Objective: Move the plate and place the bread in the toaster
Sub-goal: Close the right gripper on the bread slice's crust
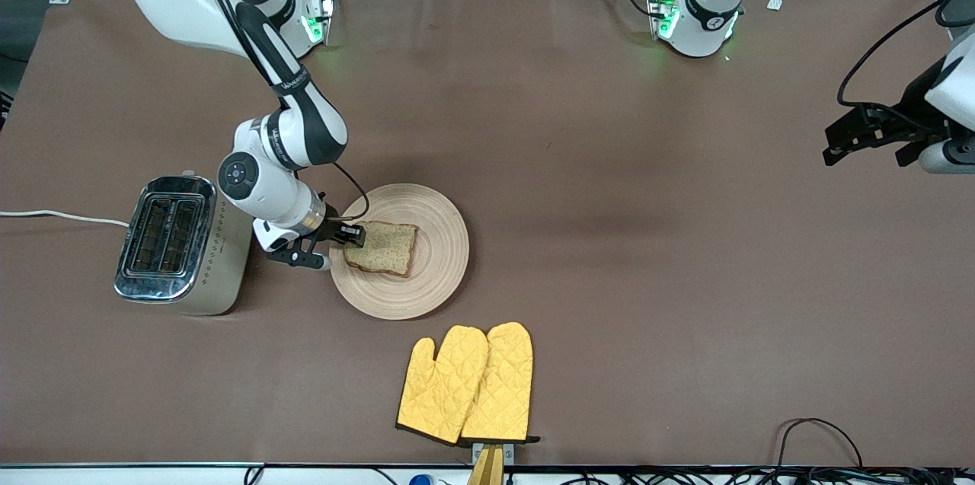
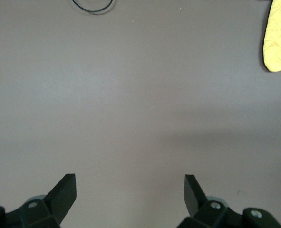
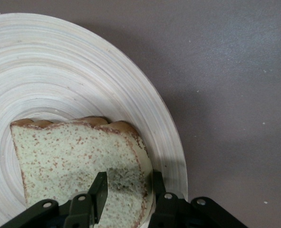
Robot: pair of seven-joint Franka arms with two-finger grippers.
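The plate [image 1: 436,237] lies mid-table beside the toaster [image 1: 183,245], which stands toward the right arm's end with both slots facing up. The bread [image 1: 383,247] lies on the plate, on the half toward the toaster. My right gripper [image 1: 352,235] is low at the bread's toaster-side edge. In the right wrist view [image 3: 128,190] its fingers are closing on that edge of the bread [image 3: 73,152] over the plate's rim [image 3: 59,71]. My left gripper [image 1: 872,148] waits, open and empty, above bare table at the left arm's end; the left wrist view [image 2: 130,190] shows only tabletop under it.
A pair of yellow oven mitts [image 1: 468,382] lies nearer to the front camera than the plate; one tip shows in the left wrist view [image 2: 278,38]. The toaster's white cord [image 1: 61,217] runs off the table's end. A black cable [image 1: 819,435] loops at the front edge.
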